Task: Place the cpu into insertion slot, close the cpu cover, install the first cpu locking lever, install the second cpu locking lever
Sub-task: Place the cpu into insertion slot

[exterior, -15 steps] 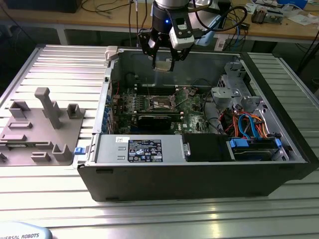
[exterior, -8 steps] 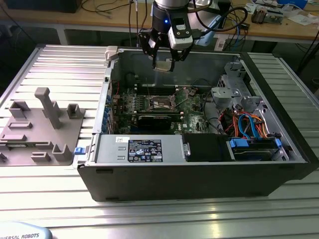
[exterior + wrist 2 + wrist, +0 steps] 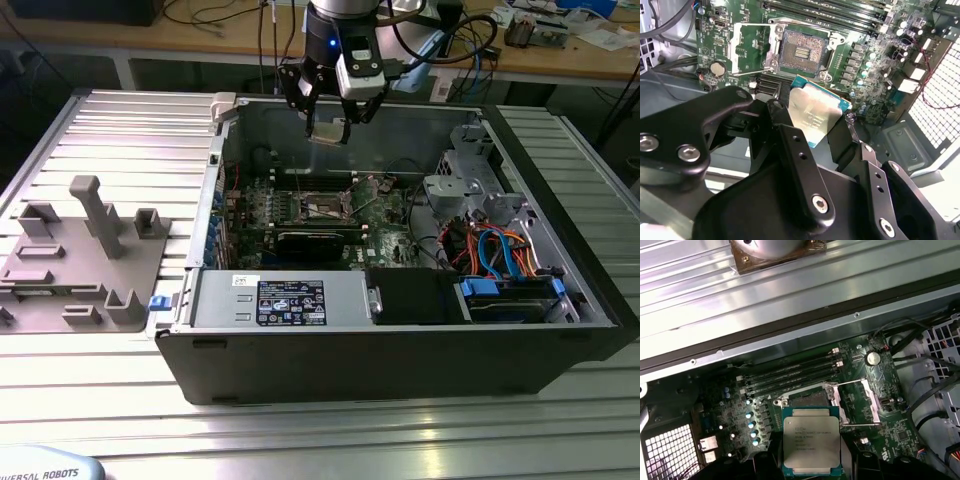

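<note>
An open computer case (image 3: 400, 370) lies on a ribbed aluminium table (image 3: 300, 440). Beside the case, toward the exterior view's left, a grey moulded fixture (image 3: 85, 265) with upright posts rests on the table.

Inside the case, nearest the exterior camera, is a grey power supply (image 3: 285, 300) with a dark label. Next to it, toward the exterior view's right, a drive cage (image 3: 510, 290) holds blue and orange cables (image 3: 495, 245). Behind these lies the green circuit board (image 3: 385, 215), with a long black card (image 3: 315, 240) along its near edge.

At the board's middle is the insertion slot (image 3: 325, 207) (image 3: 802, 52), a dark square recess with a silvery rim, uncovered. In both wrist views the cpu cover (image 3: 752, 42) (image 3: 860, 400) stands swung open just beside the slot. Long black memory slots (image 3: 790, 372) run just beside the slot on another side.

The gripper (image 3: 330, 125) (image 3: 812, 114) hangs in the air above the board, near the case's rear wall. Its black fingers (image 3: 795, 165) are pressed against opposite edges of the cpu (image 3: 328, 132) (image 3: 815, 110) (image 3: 811, 445), pinching it. The cpu is well apart from the slot; in the first wrist view its silver top hides part of the slot's rim.

Farthest back, a wooden bench (image 3: 200, 40) carries loose cables.
</note>
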